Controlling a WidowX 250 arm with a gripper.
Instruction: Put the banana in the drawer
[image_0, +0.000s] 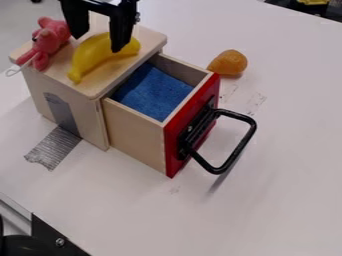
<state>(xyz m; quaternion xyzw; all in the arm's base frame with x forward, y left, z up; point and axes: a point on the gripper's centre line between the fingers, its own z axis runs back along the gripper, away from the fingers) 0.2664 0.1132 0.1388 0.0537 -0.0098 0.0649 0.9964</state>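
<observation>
At the top left, my gripper (100, 31) hangs open over the top of the wooden box, its two black fingers spread apart. The yellow banana (95, 54) lies on the box top, below and partly behind the right finger; whether that finger touches it I cannot tell. Nothing is held. The drawer (135, 131) stands pulled out from the box, with a red front, a black handle and blue lining inside.
A pink toy animal (48, 44) sits on the box top left of the banana. An orange-brown toy (228, 63) lies on the white table (280, 165) behind the drawer. Grey tape (55, 147) runs from the box onto the table. Black hardware (52, 237) occupies the lower left corner.
</observation>
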